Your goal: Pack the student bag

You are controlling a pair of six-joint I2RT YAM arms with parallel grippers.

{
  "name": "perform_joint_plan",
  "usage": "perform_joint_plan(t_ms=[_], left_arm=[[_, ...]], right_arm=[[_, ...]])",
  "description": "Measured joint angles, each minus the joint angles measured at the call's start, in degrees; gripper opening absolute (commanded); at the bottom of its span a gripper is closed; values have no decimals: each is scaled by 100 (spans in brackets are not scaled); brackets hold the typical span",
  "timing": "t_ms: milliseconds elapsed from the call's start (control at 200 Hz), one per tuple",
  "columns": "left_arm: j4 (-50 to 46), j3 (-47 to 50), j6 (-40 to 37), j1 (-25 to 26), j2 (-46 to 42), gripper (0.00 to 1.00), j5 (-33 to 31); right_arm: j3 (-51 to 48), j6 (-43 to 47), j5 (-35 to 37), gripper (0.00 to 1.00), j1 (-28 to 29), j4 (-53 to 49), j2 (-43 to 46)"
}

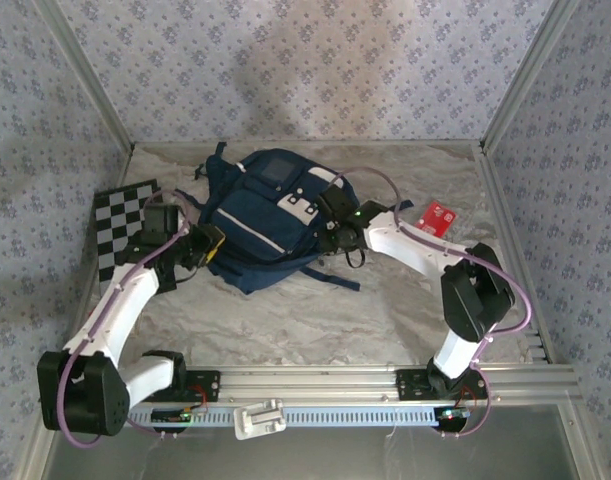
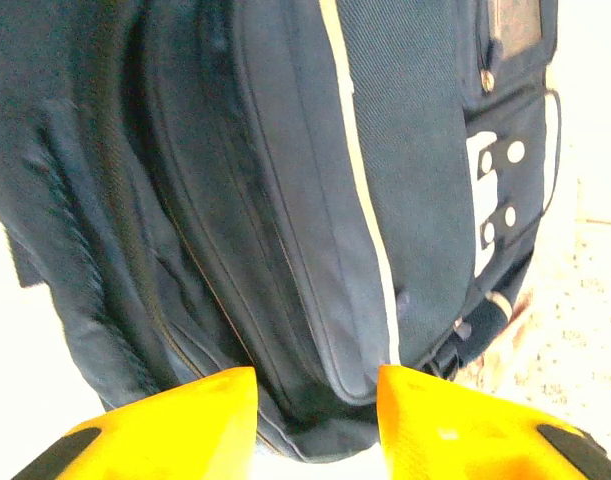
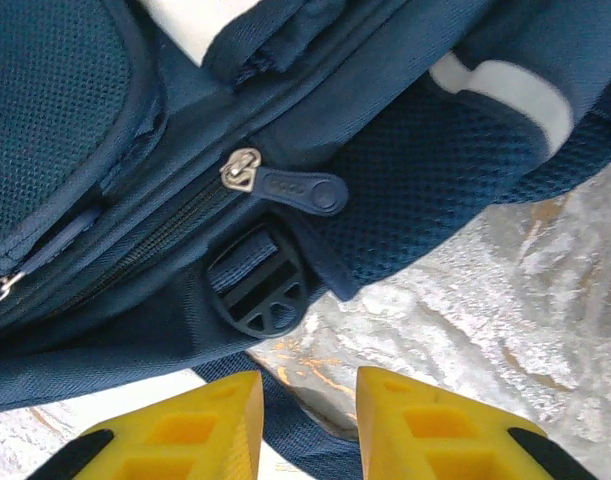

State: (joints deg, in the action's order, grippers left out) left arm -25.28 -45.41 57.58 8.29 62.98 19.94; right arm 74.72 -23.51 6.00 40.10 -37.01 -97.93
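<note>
Student bag (image 1: 270, 220): navy backpack lying flat mid-table, front pocket up, with an arm crowding in on each side.
Right pincer (image 3: 307, 400): jaws apart, nothing in them. It hangs just off the bag's side with the tips aimed at the zip area, and a dark strap (image 3: 285, 425) runs under the gap.
Black buckle (image 3: 255, 292): the closest thing to those tips, sitting between them and the zip. Looks like the easiest thing to grab by mistake.
Zip pull (image 3: 297, 189): rubbery tab lying flat on the mesh side panel, just past the buckle, with the metal slider (image 3: 240, 170) right next to it. The teeth running away from the slider look closed to me.
Left pincer (image 2: 313, 400): down at the bag's bottom end, with the fabric edge bulging into the gap between the yellow fingers (image 2: 200, 415). Honestly can't tell if it's pinching or just parked around it.
Step in hand: my guess is getting a compartment open. Nothing looks packed, and the zip looks shut.
Next move: I reckon the right tips need to clear the buckle and close on the tab itself, not the webbing. Then the pull has to go along the track while the left end keeps the bag from sliding.
Red card (image 1: 438, 216): on the table (image 1: 285, 320) off to the bag's right, well apart from it. Could be cargo, but it's too small to read.
</note>
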Motion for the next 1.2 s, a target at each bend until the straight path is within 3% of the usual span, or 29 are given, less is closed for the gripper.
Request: perform_joint_plan(t_ms=[205,380,690,905,1199], left_arm=[[490,164,787,798,68,42,-153],[634,195,1187,1209,535,37,-356],[702,693,1274,835,592,30,-634],[647,713,1128,715,612,21,-713],[612,772,1058,656,737,20,-809]], right_arm=[[-197,66,-136,47,170,269,-289],[-260,131,-153,52,212,610,-535],[-369,262,-35,56,387,929,-619],[-1279,251,0,60,551,1102,-90],[-807,262,24,64,422,1322,-719]])
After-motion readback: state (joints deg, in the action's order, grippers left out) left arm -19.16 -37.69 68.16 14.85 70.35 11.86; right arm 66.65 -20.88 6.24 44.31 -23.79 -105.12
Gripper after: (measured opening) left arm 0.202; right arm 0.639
